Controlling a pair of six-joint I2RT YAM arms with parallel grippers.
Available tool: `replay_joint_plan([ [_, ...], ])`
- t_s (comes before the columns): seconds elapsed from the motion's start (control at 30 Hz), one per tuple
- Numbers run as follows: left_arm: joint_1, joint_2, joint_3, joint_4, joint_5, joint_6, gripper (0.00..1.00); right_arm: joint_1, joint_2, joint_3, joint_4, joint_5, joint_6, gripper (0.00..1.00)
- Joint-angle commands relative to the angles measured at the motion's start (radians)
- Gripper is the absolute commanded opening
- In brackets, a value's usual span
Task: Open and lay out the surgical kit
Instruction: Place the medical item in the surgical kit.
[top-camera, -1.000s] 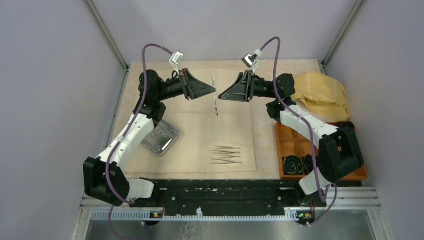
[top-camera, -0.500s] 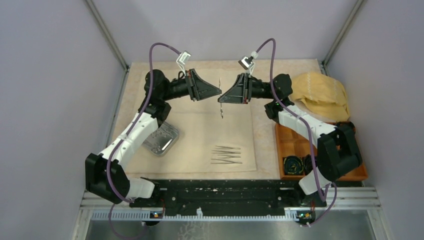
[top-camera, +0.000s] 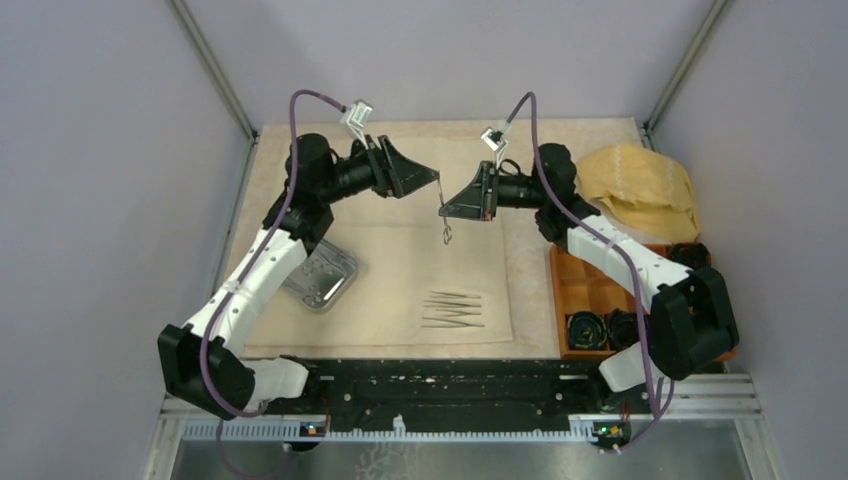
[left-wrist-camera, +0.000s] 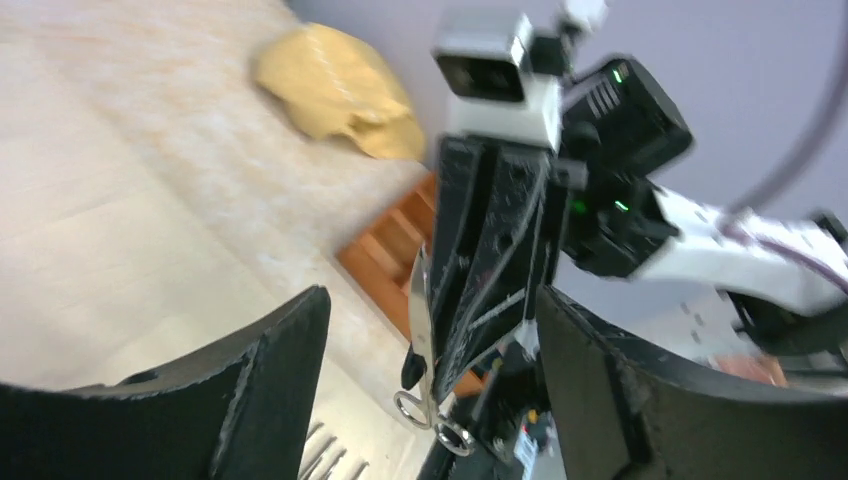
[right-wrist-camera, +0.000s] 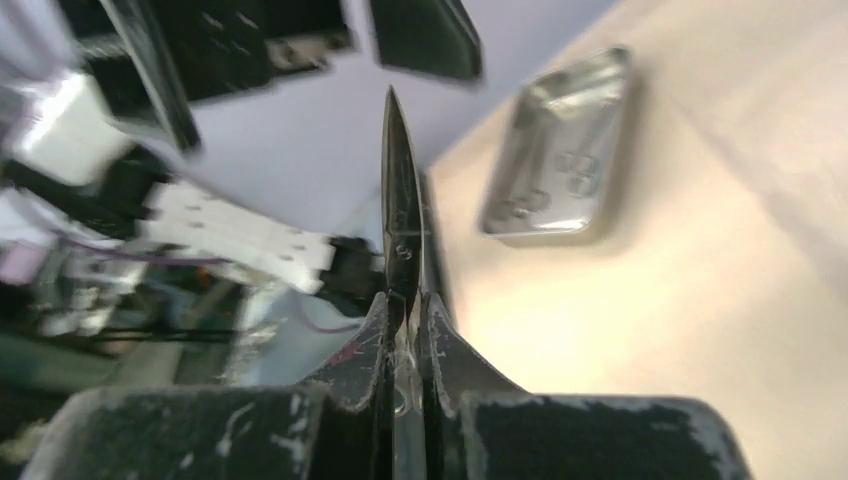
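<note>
Starting at the left, the steel tray (top-camera: 321, 279) sits at the left edge of the cream cloth sheet (top-camera: 400, 270). It is partly under the left forearm and close to the left rim of the worktop (top-camera: 590, 132), where the side wall (top-camera: 120, 200) closes that side off.

Above the far middle of the sheet the left end effector (top-camera: 426, 179) is released, its fingers spread and touching nothing. Just to its right the scissors (top-camera: 445, 230) hang in the air, rings downward, clenched in the right end effector (top-camera: 446, 208). The two end effectors face each other, near but apart, so little room lies between them. The sheet beneath them is bare. Nearer the arm bases a row of tweezers (top-camera: 452, 310) lies side by side on the sheet.

Further right, the mustard-yellow cloth (top-camera: 642, 190) is bunched in the far right corner. The orange compartment box (top-camera: 600, 290) with black coils (top-camera: 585, 328) lines the right edge under the right arm, hemming in that side.

The left wrist view shows what the overhead cannot. Its own fingers stand wide apart, and the scissors' blades and rings show in the gap against the right end effector. The right wrist view shows its pads shut on the scissors, blades pointing forward. The tray lies beyond; ring shapes in it are too blurred to name.
</note>
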Motion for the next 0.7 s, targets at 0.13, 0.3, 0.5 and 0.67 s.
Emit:
replay_joint_plan([
  [0.13, 0.020, -0.171, 0.113, -0.627, -0.764, 0.229, 0.87, 0.156, -0.088, 0.101, -1.028, 0.543, -1.366, 0.00],
  [0.3, 0.038, -0.225, 0.104, -0.678, -0.879, 0.228, 0.88, 0.251, 0.014, 0.131, -1.089, 0.701, -1.471, 0.00],
  [0.5, 0.040, -0.247, 0.101, -0.675, -0.878, 0.229, 0.88, 0.375, 0.161, 0.194, -1.157, 0.823, -1.553, 0.00],
  [0.67, 0.040, -0.265, 0.092, -0.691, -0.877, 0.228, 0.89, 0.399, 0.215, 0.202, -1.150, 0.861, -1.586, 0.00],
])
